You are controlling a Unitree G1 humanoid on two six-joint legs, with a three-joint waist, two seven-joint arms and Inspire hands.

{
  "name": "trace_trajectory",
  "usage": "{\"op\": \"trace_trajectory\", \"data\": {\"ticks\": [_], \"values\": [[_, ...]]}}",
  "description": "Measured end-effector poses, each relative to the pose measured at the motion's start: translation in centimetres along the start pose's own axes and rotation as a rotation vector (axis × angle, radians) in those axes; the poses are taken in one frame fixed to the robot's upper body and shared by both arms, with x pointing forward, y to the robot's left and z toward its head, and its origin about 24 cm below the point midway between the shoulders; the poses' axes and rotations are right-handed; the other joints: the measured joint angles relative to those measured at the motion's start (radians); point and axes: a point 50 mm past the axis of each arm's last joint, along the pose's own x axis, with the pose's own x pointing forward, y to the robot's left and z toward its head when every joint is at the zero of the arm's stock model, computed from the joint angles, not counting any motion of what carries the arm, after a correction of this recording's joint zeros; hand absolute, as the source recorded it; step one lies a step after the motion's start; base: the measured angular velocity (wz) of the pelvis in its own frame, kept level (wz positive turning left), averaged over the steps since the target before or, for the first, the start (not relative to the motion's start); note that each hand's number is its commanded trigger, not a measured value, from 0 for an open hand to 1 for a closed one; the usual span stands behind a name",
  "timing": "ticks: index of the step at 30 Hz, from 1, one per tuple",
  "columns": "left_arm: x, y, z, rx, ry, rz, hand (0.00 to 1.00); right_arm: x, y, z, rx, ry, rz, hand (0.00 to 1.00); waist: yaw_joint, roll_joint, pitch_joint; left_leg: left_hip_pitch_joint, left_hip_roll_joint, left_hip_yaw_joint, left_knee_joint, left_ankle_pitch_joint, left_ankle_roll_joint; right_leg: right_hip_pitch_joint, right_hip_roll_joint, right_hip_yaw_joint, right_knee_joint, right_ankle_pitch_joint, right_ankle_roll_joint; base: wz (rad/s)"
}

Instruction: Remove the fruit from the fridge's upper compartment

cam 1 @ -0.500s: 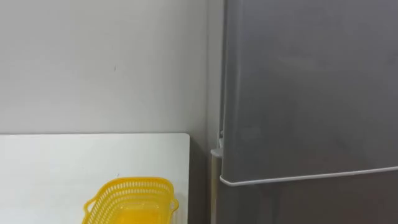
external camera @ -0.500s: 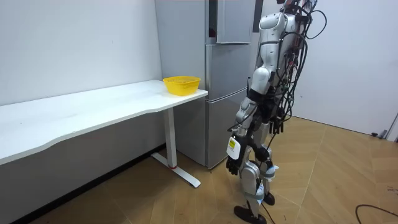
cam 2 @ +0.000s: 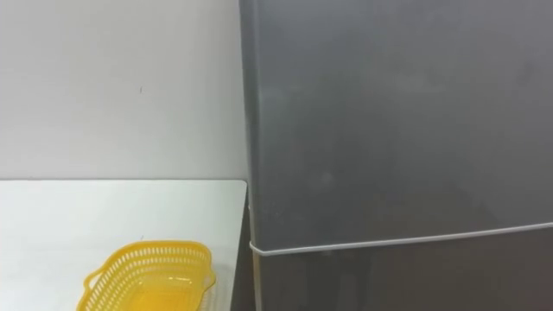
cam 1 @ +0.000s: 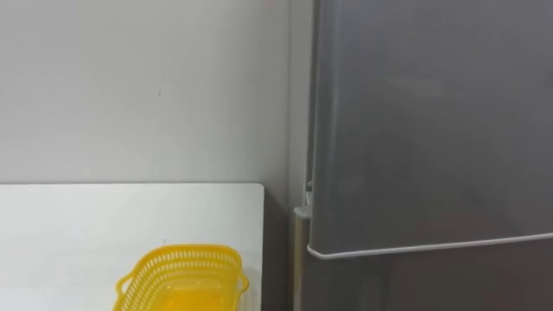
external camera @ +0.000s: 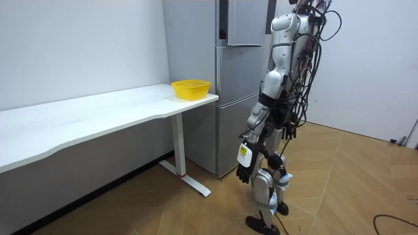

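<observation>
Nothing done so far. Upper fridge door (cam 1: 432, 121) is ajar, its left edge standing out from the lower door (cam 1: 432, 285). The item to fetch is presumably behind the upper door, so I can't see it. Left to do: open the door wider, reach in, grab the item and pull it out. My guess is it then goes in the yellow basket (cam 1: 181, 276) on the table (cam 1: 69, 225) just left of the fridge. Robot stands close, facing the fridge. Left robot hand (external camera: 243, 173) hangs by the thigh, well below the upper door. It's spread.
</observation>
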Motion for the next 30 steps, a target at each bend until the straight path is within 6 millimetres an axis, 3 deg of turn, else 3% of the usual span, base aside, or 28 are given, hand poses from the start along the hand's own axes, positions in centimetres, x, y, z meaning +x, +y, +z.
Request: {"op": "trace_trajectory", "data": {"ticks": [10,18,23,30], "values": [[0.0,-0.1,-1.4,-0.178,0.027,0.014,0.00,0.1,0.4,-0.7,0.018,0.027,0.026,0.00,-0.001,-0.002,-0.0003,0.000,-0.001,-0.013,-0.003,0.000,0.000,0.008,-0.002,-0.013,0.000,0.000,0.000,0.02],[0.0,-0.2,-1.3,-0.306,0.016,0.043,0.00,0.1,0.3,-0.7,0.028,0.033,0.022,0.00,0.003,-0.004,-0.0002,-0.002,-0.002,-0.018,0.005,0.000,0.000,0.014,-0.002,-0.018,0.000,-0.001,0.001,0.04],[0.0,0.9,-1.1,-0.389,0.009,0.144,0.00,0.0,0.0,-0.7,0.052,0.031,0.007,0.00,0.003,0.003,-0.0021,-0.003,-0.001,-0.023,0.008,0.000,0.000,0.015,-0.001,-0.022,0.001,-0.001,0.000,0.02],[-0.6,3.5,0.1,-0.652,-0.066,0.308,0.00,0.0,-0.7,-0.3,0.063,0.021,-0.012,0.00,0.006,0.016,-0.0036,-0.011,-0.002,-0.030,0.008,0.000,0.000,0.010,-0.001,-0.029,0.002,0.000,0.000,0.02]]}}
